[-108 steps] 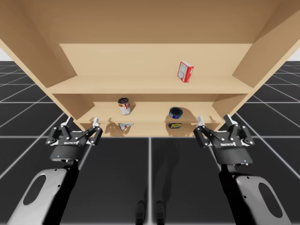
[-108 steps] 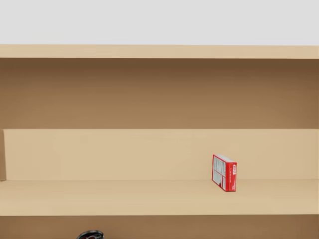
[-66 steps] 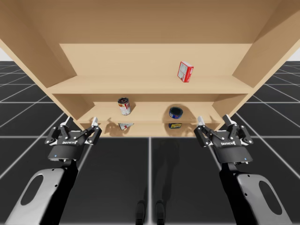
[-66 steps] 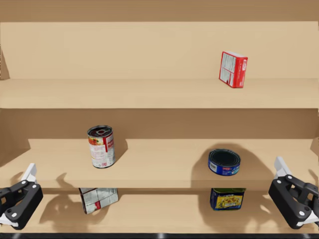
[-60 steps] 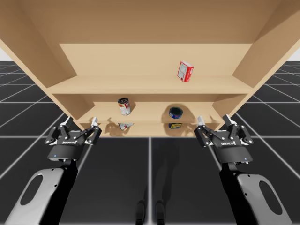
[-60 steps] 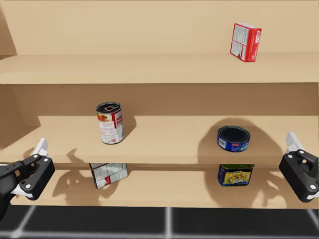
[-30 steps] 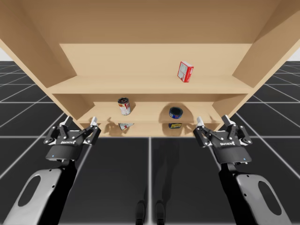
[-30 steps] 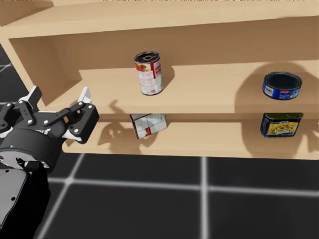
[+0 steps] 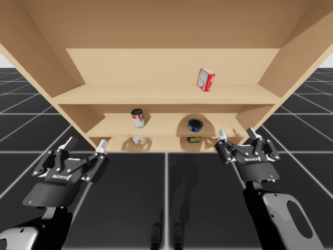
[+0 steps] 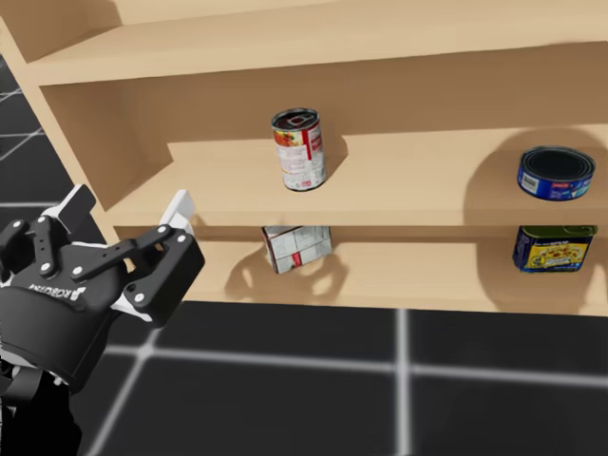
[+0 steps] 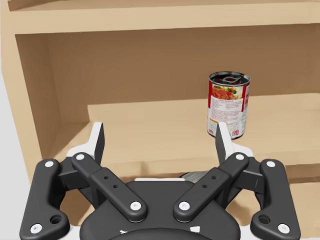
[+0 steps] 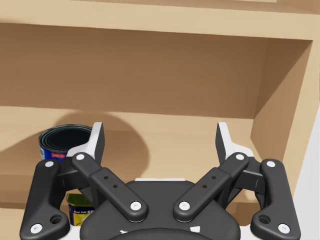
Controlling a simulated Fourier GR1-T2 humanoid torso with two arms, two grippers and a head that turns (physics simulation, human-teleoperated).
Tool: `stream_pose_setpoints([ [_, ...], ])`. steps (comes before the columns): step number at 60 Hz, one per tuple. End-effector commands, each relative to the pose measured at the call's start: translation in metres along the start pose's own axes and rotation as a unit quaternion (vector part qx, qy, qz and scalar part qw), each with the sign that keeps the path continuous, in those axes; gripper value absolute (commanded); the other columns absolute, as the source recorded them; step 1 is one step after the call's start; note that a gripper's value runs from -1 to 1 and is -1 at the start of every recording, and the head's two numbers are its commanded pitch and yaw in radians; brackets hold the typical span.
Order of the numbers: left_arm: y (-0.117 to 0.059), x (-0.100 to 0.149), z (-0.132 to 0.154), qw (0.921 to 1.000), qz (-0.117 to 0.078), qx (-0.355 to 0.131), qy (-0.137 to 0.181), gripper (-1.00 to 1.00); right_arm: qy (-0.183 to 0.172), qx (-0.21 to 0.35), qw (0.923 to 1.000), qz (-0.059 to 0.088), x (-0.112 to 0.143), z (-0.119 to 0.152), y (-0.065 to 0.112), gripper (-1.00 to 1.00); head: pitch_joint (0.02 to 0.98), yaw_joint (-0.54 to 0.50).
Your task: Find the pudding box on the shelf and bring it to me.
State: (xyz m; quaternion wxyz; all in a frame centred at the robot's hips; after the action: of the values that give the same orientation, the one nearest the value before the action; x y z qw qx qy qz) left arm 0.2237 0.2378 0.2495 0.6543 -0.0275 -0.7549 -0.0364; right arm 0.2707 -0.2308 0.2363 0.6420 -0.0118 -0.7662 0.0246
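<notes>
Turning my head down-left, I noted my left gripper (image 9: pixel 85 142) dropped back from the shelf (image 9: pixel 156 95); it and my right gripper (image 9: pixel 237 133) hung released, tilted box (image 10: pixel 296 247) untaken.

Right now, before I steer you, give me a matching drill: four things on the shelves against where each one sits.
Things:
1. tall red-and-white can
2. low blue can
3. blue-and-yellow tin
4. pale box

Places:
A. bottom shelf, tilted, under the tall can
B. middle shelf, ahead of my right hand
C. bottom shelf, under the low blue can
D. middle shelf, upright, ahead of my left hand

Pairs: 1-D, 2-B, 3-C, 4-A
</notes>
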Motion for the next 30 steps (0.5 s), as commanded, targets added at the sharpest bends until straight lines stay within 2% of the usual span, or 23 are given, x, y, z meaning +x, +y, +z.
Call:
stream_pose_setpoints([
  [1,-0.007,-0.001,0.025,0.9976,0.020,-0.060,0.030,-1.00,-0.001,0.000,1.0000,-0.001,0.001,0.000,-0.001,-1.00,0.697,0.21],
  [11,0.002,-0.032,0.035,0.9927,0.004,-0.094,0.076,-1.00,-0.001,0.000,1.0000,-0.003,0.001,0.000,-0.003,-1.00,0.703,0.22],
  [17,0.010,-0.054,0.033,0.9884,0.020,-0.115,0.097,-1.00,-0.002,-0.001,1.0000,-0.004,0.001,0.000,-0.003,-1.00,0.709,0.22],
  [27,0.016,-0.082,0.020,0.9873,0.013,-0.124,0.099,-1.00,0.000,0.005,1.0000,-0.005,0.000,-0.001,0.000,-1.00,0.709,0.23],
  [30,0.018,-0.088,0.014,0.9861,0.020,-0.131,0.100,-1.00,-0.001,0.006,1.0000,-0.006,0.000,-0.001,0.000,-1.00,0.708,0.23],
])
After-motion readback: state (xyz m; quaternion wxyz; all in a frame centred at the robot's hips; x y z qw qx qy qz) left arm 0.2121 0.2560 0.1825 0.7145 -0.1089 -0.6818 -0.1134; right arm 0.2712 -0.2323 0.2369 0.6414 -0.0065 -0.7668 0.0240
